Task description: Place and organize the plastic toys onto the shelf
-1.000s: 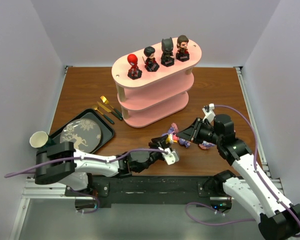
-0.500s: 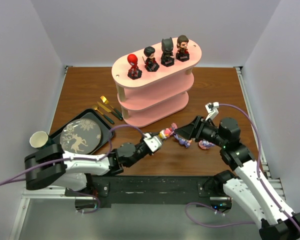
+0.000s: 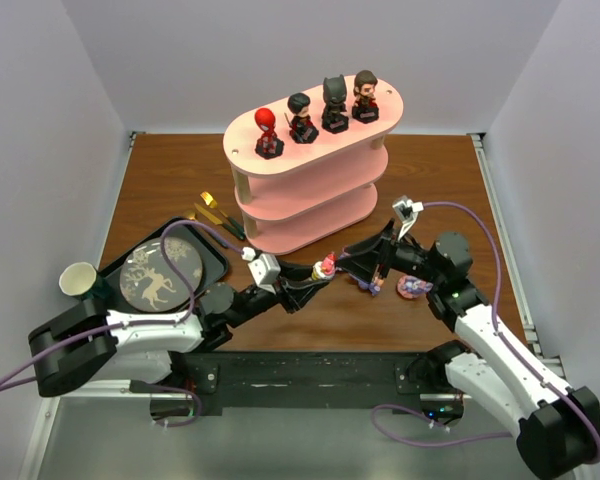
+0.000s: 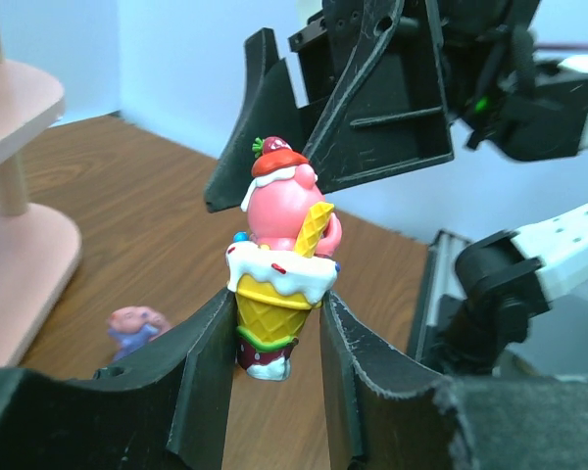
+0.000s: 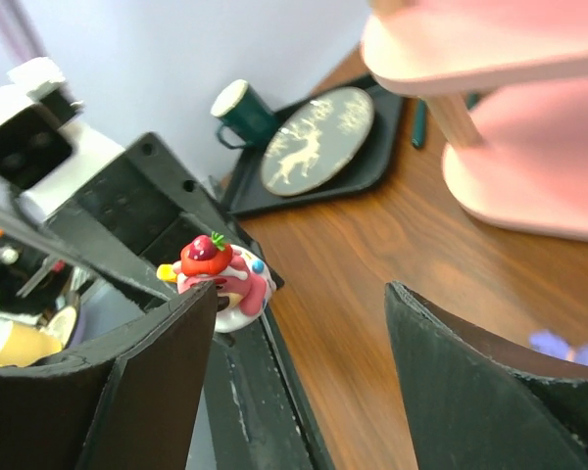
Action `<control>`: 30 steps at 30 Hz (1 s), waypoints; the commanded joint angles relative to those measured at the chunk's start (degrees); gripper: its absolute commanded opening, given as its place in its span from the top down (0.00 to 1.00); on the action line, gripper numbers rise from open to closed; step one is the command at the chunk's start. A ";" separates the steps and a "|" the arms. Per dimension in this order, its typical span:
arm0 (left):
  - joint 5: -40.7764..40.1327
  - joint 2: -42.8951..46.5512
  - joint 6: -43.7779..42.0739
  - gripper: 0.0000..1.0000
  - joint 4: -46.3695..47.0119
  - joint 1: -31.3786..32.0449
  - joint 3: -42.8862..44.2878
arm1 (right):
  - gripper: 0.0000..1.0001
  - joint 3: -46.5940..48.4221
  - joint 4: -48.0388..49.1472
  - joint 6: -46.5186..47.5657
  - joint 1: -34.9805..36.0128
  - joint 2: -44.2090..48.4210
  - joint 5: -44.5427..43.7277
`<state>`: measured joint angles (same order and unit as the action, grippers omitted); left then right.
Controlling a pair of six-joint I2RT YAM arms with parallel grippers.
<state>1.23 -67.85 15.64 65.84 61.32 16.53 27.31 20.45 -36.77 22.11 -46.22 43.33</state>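
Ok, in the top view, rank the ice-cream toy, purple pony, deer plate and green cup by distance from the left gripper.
From the left gripper:
1. Ice-cream toy, clamped between its fingers.
2. Purple pony, off to its right.
3. Deer plate, off to its left.
4. Green cup, far left, beyond the plate.

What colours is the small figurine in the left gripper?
Small plastic figurine: pink, red cap, yellow cone, white icing; clearest in left wrist view.
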 commanded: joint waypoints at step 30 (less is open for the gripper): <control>4.04 -5.36 8.36 1.00 14.84 -2.35 2.19 | 0.26 -1.73 3.28 3.81 7.24 1.13 -1.85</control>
<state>6.11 -73.21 23.49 72.51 59.27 16.38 26.15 23.44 -34.65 27.97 -44.62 43.44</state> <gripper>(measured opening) 0.405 0.745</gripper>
